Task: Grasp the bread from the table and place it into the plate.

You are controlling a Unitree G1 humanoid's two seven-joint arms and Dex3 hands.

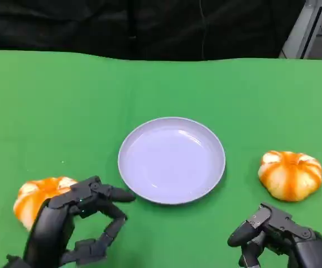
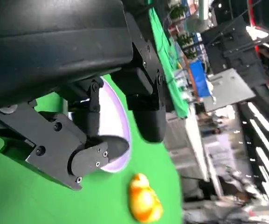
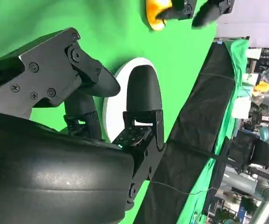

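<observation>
A pale lavender plate (image 1: 172, 162) sits mid-table with nothing in it. One orange-and-white bread (image 1: 35, 195) lies at the near left, and a second bread (image 1: 290, 174) lies at the right. My left hand (image 1: 77, 226) is just right of the left bread, partly over it, fingers spread toward the plate and holding nothing. My right hand (image 1: 278, 234) hovers near the table's front edge, just short of the right bread, fingers apart and empty. The left wrist view shows the plate (image 2: 114, 116) past my fingers and the right bread (image 2: 143, 204). The right wrist view shows the plate (image 3: 110, 105), the left bread (image 3: 153, 13) and my left hand (image 3: 204, 10).
Green cloth (image 1: 66, 111) covers the table. A black curtain (image 1: 149, 28) hangs behind the far edge, with a metal frame (image 1: 311, 25) at the back right. Open cloth lies all around the plate.
</observation>
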